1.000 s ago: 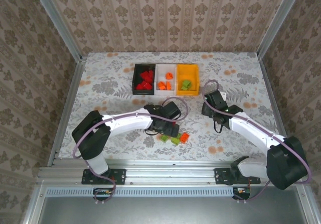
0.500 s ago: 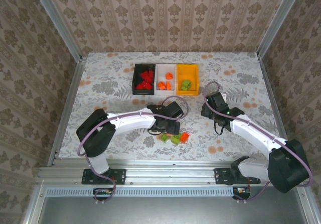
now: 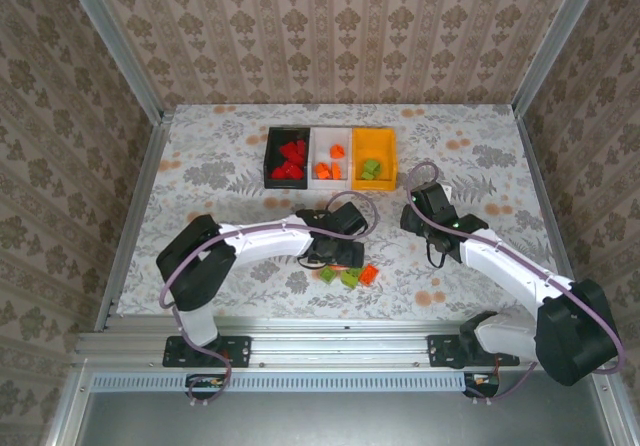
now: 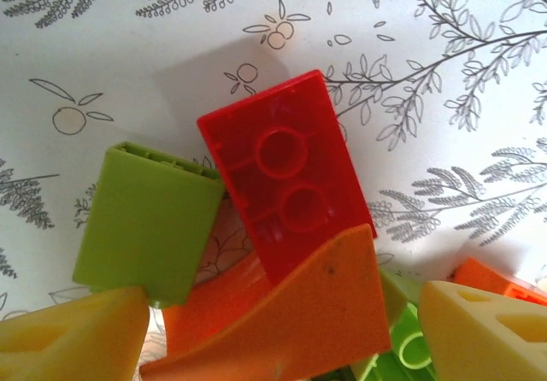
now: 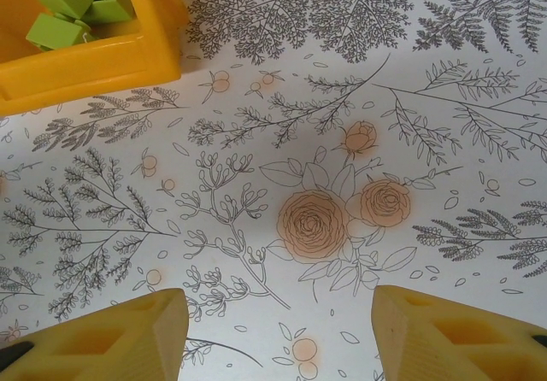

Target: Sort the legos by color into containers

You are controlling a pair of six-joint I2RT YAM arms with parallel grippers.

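Mid-pick: my left hand [image 4: 278,342] is hanging released over the orange lego [image 4: 286,300]. Next I'm probably closing on it and carrying it to the white bin [image 3: 331,132].

glossy plastic legos [image 4: 286,184], matt patterned table cover [image 5: 427,99]

Beige damask wallpaper walls [image 3: 330,26] at 9, 12 and 3 o'clock, white floral-print tabletop [image 3: 220,151] in the middle, grey aluminium rail [image 3: 330,346] along 6. Lighting's pretty even.
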